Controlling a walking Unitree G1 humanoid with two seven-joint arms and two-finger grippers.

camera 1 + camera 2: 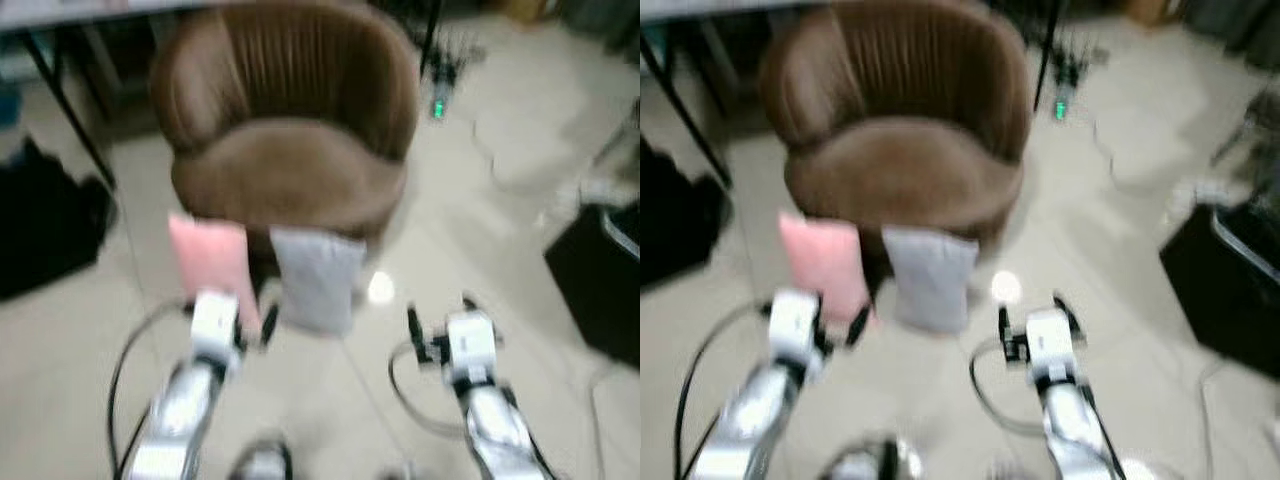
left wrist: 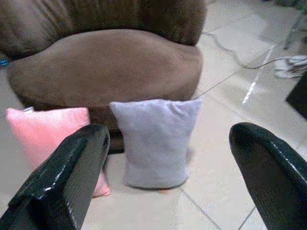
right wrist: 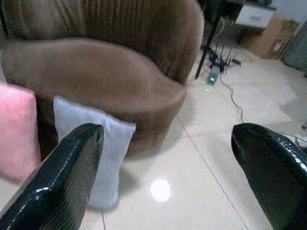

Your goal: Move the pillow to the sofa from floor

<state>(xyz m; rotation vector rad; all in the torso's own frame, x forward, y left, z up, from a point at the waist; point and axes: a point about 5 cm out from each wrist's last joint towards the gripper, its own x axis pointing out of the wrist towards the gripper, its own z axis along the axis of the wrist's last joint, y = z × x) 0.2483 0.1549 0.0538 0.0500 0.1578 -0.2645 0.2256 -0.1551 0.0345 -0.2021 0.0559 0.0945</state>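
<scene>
A grey pillow (image 1: 317, 277) stands upright on the tiled floor, leaning against the front of a brown round sofa chair (image 1: 290, 130). A pink pillow (image 1: 210, 258) leans beside it on its left. My left gripper (image 1: 250, 325) hovers open just in front of the pink pillow, a little short of both pillows; its wide-spread fingers (image 2: 67, 177) frame the grey pillow (image 2: 156, 141). My right gripper (image 1: 440, 325) is open too, to the right of the grey pillow (image 3: 98, 148) and clear of it.
A black bag (image 1: 45, 225) lies on the floor at the left beside a black table leg (image 1: 70, 105). A black box (image 1: 600, 275) stands at the right. Cables and a green-lit device (image 1: 438, 105) lie behind the chair.
</scene>
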